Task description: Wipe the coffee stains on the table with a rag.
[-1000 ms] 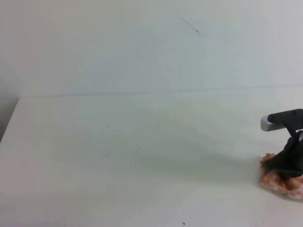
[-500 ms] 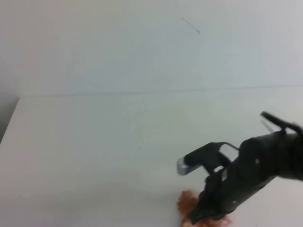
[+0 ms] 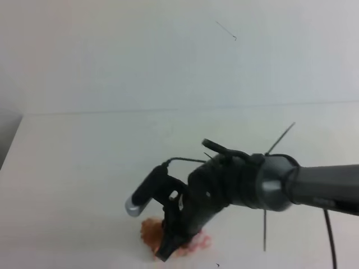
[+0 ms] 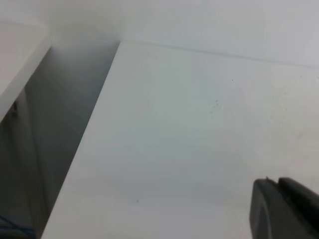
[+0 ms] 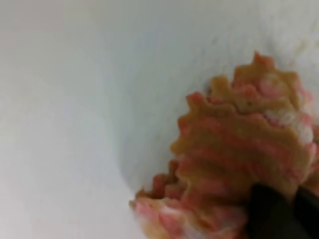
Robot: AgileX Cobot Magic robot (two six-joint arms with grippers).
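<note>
I have the right gripper point(image 3: 168, 246) reached across to the near middle of the table point(image 3: 84, 168), its jaws pinched tight on the rag point(image 3: 150, 232), which it presses down onto the white surface close to the front edge in the high view. The right wrist camera shows the dark fingertips point(image 5: 271, 211) biting into the cloth at its lower right, the pink-checked, brown-patched fabric bunched up and spilling away from them.

No coffee stain is visible in any view; I judge it is either under the rag or already wiped, and I cannot tell which.

To do this stroke well, I would keep the cloth flat against the table with steady downward pressure, sweep in short overlapping passes, and not let the fingertips scrape the surface or the rag roll up under them.

The rag is crumpled into a lump, so its long axis is loose; in the wrist view it runs roughly from the pinched lower corner up toward the zigzag edge at top right.

The left gripper point(image 4: 286, 211) hangs over the table's far-left side, well apart from the rag; only a dark corner of it shows, so I cannot tell how its jaws stand.
</note>
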